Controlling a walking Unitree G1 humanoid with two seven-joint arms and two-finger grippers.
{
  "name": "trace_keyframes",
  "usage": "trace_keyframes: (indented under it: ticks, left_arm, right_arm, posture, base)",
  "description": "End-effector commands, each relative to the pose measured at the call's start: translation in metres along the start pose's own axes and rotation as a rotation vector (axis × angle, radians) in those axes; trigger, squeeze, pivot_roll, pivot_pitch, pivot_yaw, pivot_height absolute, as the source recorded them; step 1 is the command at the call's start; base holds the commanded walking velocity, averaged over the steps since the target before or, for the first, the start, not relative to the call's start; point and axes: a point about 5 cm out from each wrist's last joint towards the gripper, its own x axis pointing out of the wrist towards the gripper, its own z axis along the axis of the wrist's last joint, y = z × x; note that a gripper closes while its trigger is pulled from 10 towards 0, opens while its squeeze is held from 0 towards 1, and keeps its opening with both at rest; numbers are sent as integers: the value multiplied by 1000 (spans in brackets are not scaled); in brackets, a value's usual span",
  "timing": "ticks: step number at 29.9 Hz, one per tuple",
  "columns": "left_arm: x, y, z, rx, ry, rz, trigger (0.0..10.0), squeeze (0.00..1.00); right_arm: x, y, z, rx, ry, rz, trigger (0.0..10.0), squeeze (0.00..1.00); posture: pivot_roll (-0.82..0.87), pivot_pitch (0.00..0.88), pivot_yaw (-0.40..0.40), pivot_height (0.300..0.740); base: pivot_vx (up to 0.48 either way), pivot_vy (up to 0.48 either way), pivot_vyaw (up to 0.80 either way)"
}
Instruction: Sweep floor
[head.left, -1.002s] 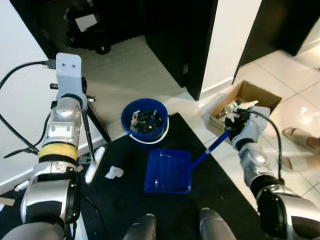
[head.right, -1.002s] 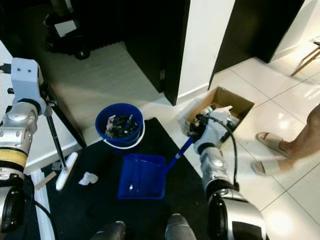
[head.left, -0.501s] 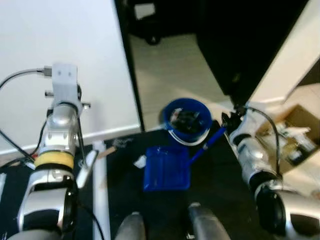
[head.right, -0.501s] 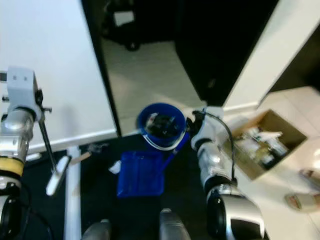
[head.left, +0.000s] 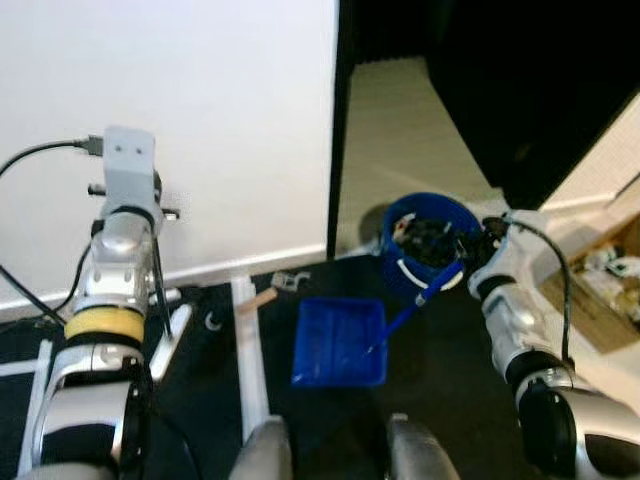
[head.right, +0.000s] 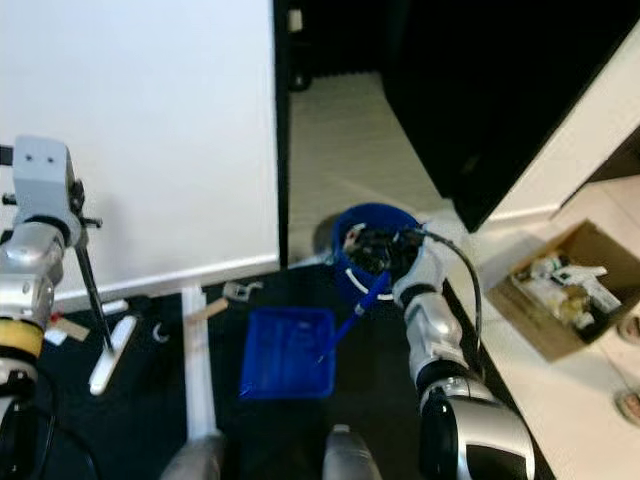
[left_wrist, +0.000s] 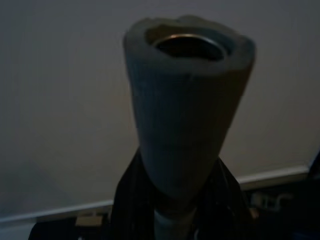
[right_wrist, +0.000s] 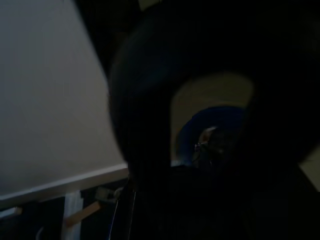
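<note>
The right gripper (head.left: 478, 250) is pinched on the upper end of the blue dustpan handle (head.left: 420, 301), just beside the rim of the blue bucket (head.left: 400, 225). The left gripper (left_wrist: 175, 205) is closed around the broom handle; in the left wrist view its dark fingers (left_wrist: 127, 200) hug the grey foam grip (left_wrist: 187, 110) of the broom (head.left: 163, 300). From the grippers outward, the thin dark broom stick goes down to a white broom head (head.right: 107, 356) that rests on the black mat (head.right: 150, 410) at the robot's left. The blue dustpan (head.left: 340, 342) lies flat on the mat in front of the robot's feet, between the broom and the bucket. It looks nearly empty, while the bucket already holds dark rubbish. Small bits lie near the white baseboard: a wooden piece (head.left: 262, 298), a small grey scrap (head.left: 284, 282) and a curved bit (head.right: 160, 333). I judge that the step in hand is to collect this remaining debris. The next move probably calls for bringing the broom head behind these bits and pushing them to the dustpan's open edge while the right gripper holds the pan steady and low. A cardboard box (head.right: 560, 290) of items stands well apart at the right.
</note>
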Motion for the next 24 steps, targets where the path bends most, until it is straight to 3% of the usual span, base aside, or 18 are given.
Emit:
trace_keyframes:
  ticks: [1,17,18,24]
  left_arm:
    - [1,-4,10,2,-37,-12,10000,0]
    - [-4,-24,9,-51,-53,-44,10000,0]
    - [-4,-25,8,-111,-55,-40,10000,0]
    - [-4,-24,3,-123,-34,24,10000,0]
  right_arm:
    - [0,-5,7,25,-53,-23,10000,0]
    - [-2,-11,8,-13,-55,-15,10000,0]
    - [-1,-11,12,-22,-76,-11,10000,0]
    - [3,-7,20,-52,-104,22,10000,0]
  posture:
    - [139,7,-14,740]
    - [130,12,-21,740]
    - [129,11,-22,740]
    - [115,0,-27,740]
  base:
    - [0,0,0]
    - [0,0,0]
    - [0,-480,0]
    - [0,-480,0]
